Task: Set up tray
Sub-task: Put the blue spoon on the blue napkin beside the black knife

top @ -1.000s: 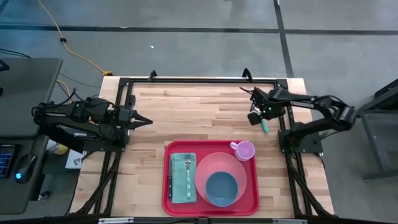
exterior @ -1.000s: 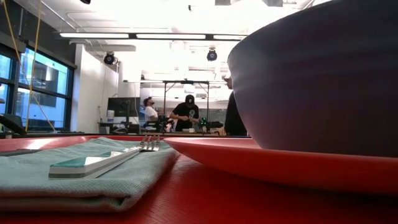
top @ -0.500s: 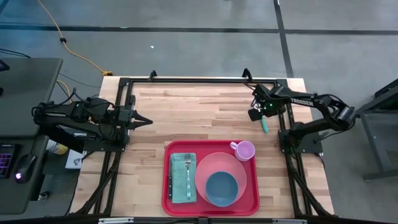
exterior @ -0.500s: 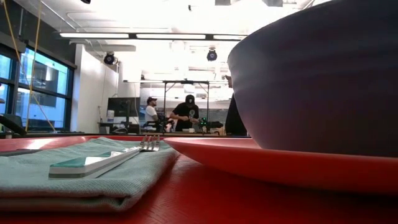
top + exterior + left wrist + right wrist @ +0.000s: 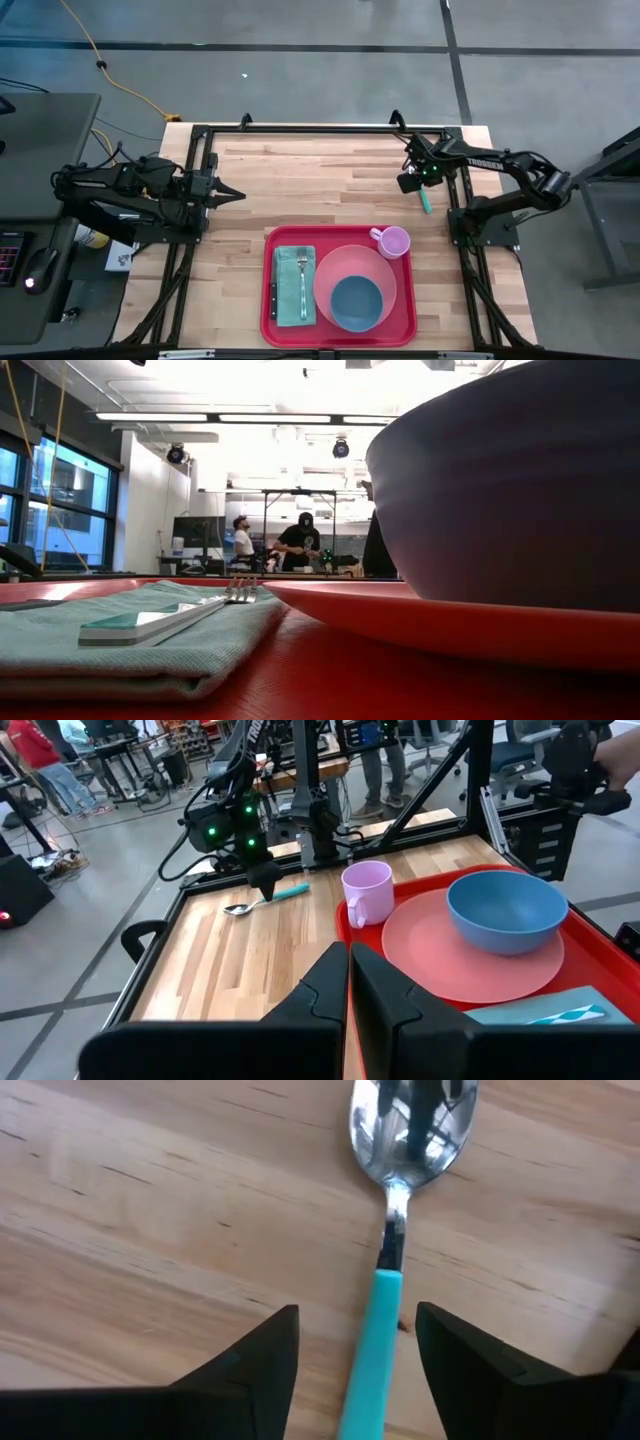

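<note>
Right gripper (image 5: 350, 1370) down over spoon (image 5: 385, 1295) on bare wood, near far right table edge. Fingers spread, teal handle between them, not pinched. You centre handle, close gently, lift straight. Red tray (image 5: 340, 335) at near edge, holding napkin (image 5: 293, 272), fork (image 5: 302, 283), pink plate (image 5: 340, 265), blue bowl (image 5: 356, 302), mug (image 5: 393, 241). Left gripper (image 5: 348, 982) waits at left, fingers pressed together.

Right gripper (image 5: 357, 1345) shifted sideways, fingers (image 5: 262, 1360) narrower.
</note>
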